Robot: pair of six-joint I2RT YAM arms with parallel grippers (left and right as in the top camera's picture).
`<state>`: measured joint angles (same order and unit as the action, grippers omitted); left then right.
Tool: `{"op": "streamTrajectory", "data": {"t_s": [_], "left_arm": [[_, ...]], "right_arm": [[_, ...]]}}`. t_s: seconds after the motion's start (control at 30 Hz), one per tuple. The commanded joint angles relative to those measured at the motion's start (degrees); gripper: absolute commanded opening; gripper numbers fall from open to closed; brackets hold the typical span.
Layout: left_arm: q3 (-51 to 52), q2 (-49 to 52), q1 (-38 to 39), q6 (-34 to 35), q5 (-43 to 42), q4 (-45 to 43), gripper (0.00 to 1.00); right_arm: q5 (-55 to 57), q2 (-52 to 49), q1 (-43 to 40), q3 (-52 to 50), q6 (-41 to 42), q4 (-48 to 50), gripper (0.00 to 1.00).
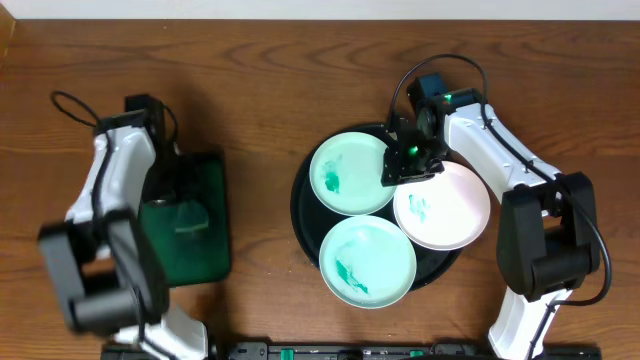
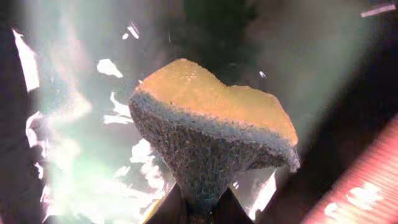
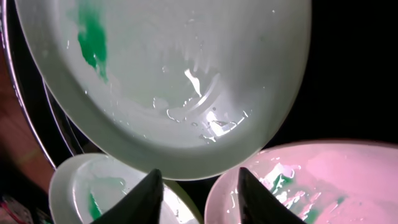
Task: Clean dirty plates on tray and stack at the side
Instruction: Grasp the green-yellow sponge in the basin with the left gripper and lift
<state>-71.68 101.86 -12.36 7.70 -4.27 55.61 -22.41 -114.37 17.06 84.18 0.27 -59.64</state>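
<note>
Sponge (image 2: 211,124) fills your left wrist view, yellow face up and grey scouring side below. The left jaws (image 2: 199,210) are clamped tight on its bottom corner. Beyond the jaws you get only glare and dark green blur, no plates.

Over to the right wrist. The right jaws (image 3: 202,196) stand partway apart with nothing pinched between them. The rim of the upper mint plate (image 3: 186,81) sits just ahead of the gap, with a green smear (image 3: 92,43) on the far side of its bowl. To the right of the jaws lies the white plate (image 3: 311,180), also smeared. To their left is the lower mint plate (image 3: 93,180). All three rest on the black tray (image 3: 348,74).

Up top, you see what neither wrist shows. The sponge arm hangs over the small green tray (image 1: 195,220), well apart from the plates across bare bench (image 1: 260,80). The right arm is tucked between the upper mint plate and the white one. No plate is stacked at the side yet.

My read is that the tool is in hand and you're now securing the first plate. Next you'll need to close squarely on that rim alone and keep clear of the white plate beside it. Then bring the sponge across to the smear.
</note>
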Motion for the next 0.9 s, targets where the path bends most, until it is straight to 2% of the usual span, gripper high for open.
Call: {"op": "streamTrajectory", "data": {"t_s": [0.0, 0.1, 0.2, 0.3, 0.57, 0.7, 0.8, 0.87], "left_arm": [[-0.1, -8.9, -0.1, 0.5, -3.1, 0.6, 0.07], [-0.1, -14.4, -0.1, 0.5, -5.0, 0.5, 0.07], [-0.1, -18.7, -0.1, -4.0, -8.3, 0.3, 0.07], [-0.1, -21.5, -0.1, -4.5, -8.3, 0.5, 0.07], [-0.1, -21.6, -0.1, -2.7, -8.2, 1.0, 0.07], [-0.1, -22.1, -0.1, -4.5, -8.1, 0.3, 0.07], [-0.1, -22.8, -0.1, -4.6, -5.3, -1.5, 0.07], [-0.1, -23.3, -0.1, -3.5, -1.4, -2.5, 0.07]], "right_arm": [[-0.1, 0.2, -0.2, 1.0, -0.1, 0.4, 0.33], [-0.1, 0.2, -0.2, 1.0, -0.1, 0.7, 0.29], [-0.1, 0.2, -0.2, 1.0, -0.1, 1.0, 0.25], [-0.1, 0.2, -0.2, 1.0, -0.1, 1.0, 0.23], [-0.1, 0.2, -0.2, 1.0, -0.1, 0.9, 0.19], [-0.1, 0.2, -0.2, 1.0, -0.1, 0.9, 0.12], [-0.1, 0.2, -0.2, 1.0, -0.2, 1.1, 0.02], [-0.1, 0.2, -0.2, 1.0, -0.2, 1.6, 0.01]]}}
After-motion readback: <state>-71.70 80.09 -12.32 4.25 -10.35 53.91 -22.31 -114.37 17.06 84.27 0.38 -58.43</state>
